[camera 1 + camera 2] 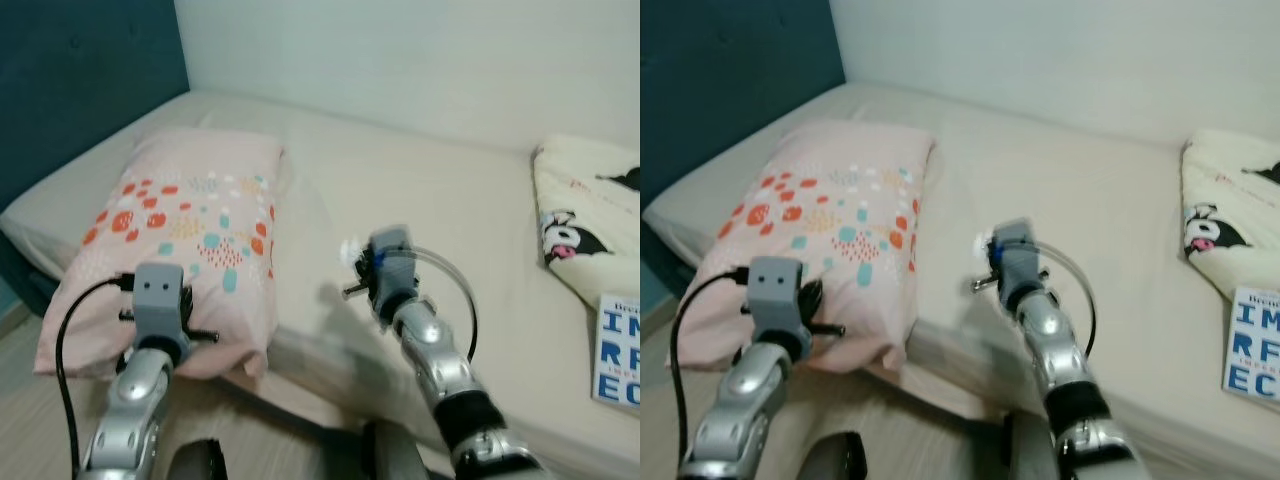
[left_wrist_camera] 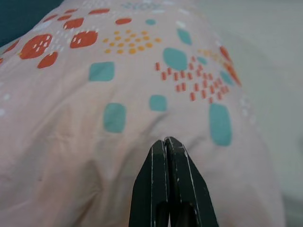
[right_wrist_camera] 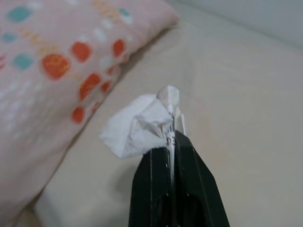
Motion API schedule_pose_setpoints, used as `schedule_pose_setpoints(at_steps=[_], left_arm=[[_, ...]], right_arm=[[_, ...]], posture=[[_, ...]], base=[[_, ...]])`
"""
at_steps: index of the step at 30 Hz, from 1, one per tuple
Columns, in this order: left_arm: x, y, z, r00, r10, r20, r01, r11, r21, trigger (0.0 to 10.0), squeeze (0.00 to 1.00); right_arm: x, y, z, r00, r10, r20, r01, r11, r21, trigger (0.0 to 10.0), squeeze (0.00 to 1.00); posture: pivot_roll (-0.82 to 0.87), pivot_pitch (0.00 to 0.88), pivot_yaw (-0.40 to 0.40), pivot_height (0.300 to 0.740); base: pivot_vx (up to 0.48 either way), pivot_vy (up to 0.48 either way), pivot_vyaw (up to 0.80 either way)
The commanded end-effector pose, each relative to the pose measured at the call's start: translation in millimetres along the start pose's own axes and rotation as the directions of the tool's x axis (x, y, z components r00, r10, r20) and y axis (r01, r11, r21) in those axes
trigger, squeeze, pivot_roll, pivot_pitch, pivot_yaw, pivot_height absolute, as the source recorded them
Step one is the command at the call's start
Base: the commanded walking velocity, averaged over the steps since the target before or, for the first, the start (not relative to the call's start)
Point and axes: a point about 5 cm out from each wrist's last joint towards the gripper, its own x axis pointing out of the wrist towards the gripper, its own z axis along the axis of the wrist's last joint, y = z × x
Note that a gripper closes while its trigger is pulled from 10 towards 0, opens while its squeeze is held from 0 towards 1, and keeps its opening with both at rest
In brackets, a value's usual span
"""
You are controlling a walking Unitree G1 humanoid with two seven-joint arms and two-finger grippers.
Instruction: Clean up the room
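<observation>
Beige bed [image 1: 420,190], pink pillow [image 1: 190,230] on robot's left. Right gripper [image 3: 171,142] clamped on crumpled paper [image 3: 137,125], raised above mattress; left gripper [image 2: 166,146] closed, empty, over pillow.

You've got the right gripper [image 1: 985,262] raised over the bed [image 1: 1110,210], w/ a bit of white paper [image 1: 987,243] at its tip. Left gripper [image 1: 812,300] sits at the near edge of the pink pillow [image 1: 840,215]. Far right: cartoon blanket [image 1: 1230,210], book [image 1: 1252,345] nearer.
</observation>
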Motion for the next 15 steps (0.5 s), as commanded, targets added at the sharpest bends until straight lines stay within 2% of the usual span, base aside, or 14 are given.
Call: schedule_pose_setpoints(at_steps=[1, 2, 4, 13, 15], left_arm=[[-1.6, -4.2, -3, 1.0, 0.005, 0.007, -0.005, 1.0, -0.009, 10.0, 0.0], [-1.6, -4.2, -3, 1.0, 0.005, 0.007, -0.005, 1.0, -0.009, 10.0, 0.0], [-0.3, -14.3, -1, 0.999, -0.038, 0.03, 0.038, 0.999, -0.002, 10.0, 0.0], [4.8, -31.4, 3, 0.993, -0.102, 0.059, 0.099, 0.994, 0.041, 10.0, 0.0], [4.4, -31.1, 4, 0.992, -0.107, 0.065, 0.105, 0.994, 0.04, 10.0, 0.0]], right_arm=[[-4.4, 2.3, 3, 0.999, -0.019, 0.046, 0.021, 0.999, -0.033, 10.0, 0.0], [-4.4, 2.3, 3, 0.999, -0.019, 0.046, 0.021, 0.999, -0.033, 10.0, 0.0], [-14.0, 4.9, -1, 0.998, -0.046, 0.045, 0.047, 0.999, -0.016, 10.0, 0.0], [-29.0, 7.4, -11, 0.997, -0.073, 0.007, 0.073, 0.997, 0.001, 10.0, 0.0], [-30.4, 8.0, -12, 0.997, -0.075, 0.002, 0.075, 0.997, 0.006, 10.0, 0.0]], posture=[[0.0, 0.011, -0.067, 0.555], [0.0, 0.011, -0.067, 0.555], [0.01, 0.01, -0.068, 0.565], [0.01, 0.006, -0.071, 0.59], [0.02, 0.008, -0.071, 0.595]], base=[[0.0, 0.0, 0.0], [0.0, 0.0, 0.0], [0.0, 0.0, 0.0], [0.0, 0.0, 0.0], [0.0, 0.0, 0.0]])
